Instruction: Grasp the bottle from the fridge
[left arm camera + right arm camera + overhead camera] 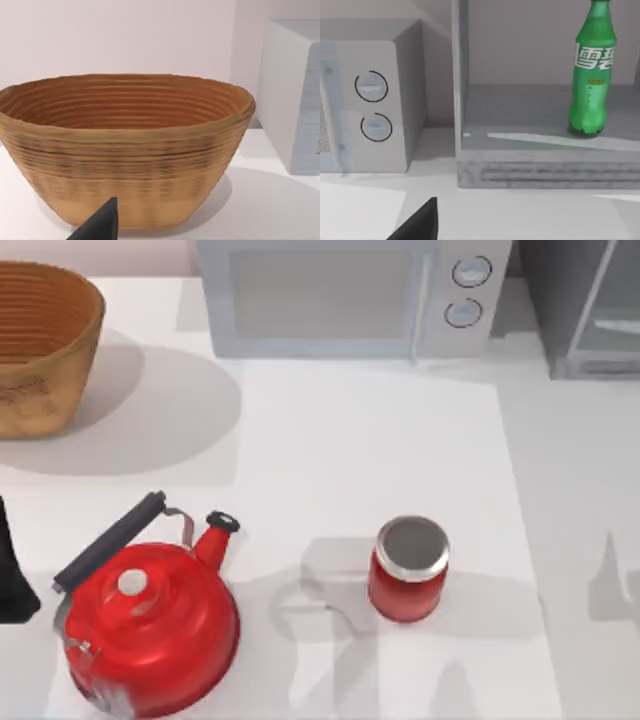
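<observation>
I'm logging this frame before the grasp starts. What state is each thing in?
bottle: upright on the fridge shelf, capped, not gripped.
fridge: interior exposed to the right wrist view.
microwave: door shut.
red jar: upright, silver lid on.
kettle: upright, lid on, handle raised.
basket: upright, nothing visible inside.

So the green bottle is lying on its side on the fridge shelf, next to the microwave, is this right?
Not quite. The right wrist view shows the green bottle standing upright, not lying, on the shelf of the fridge, which stands beside the microwave.
</observation>
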Motion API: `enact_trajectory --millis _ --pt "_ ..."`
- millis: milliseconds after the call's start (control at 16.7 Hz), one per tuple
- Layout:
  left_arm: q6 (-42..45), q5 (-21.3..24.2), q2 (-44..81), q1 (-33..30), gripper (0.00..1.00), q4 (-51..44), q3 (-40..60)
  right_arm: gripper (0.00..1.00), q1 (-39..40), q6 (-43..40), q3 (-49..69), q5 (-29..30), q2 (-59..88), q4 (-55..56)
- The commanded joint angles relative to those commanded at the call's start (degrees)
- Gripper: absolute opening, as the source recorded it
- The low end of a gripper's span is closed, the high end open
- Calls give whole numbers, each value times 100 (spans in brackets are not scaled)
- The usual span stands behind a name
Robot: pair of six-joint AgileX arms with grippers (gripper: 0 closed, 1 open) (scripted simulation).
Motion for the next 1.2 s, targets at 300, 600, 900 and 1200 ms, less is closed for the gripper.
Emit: enact_trajectory --millis 300,600,900,1200 --pt "0 0 0 0 100 0 0 100 -128 12 36 -127 355 356" --pt "0 0 0 0 100 0 0 100 -692 53 214 -657 2165 2040" --pt "0 0 0 0 100 0 0 100 -1467 94 442 -1383 4968 4350" --pt "0 0 0 0 100 0 0 100 -2217 111 681 -2114 7475 6607"
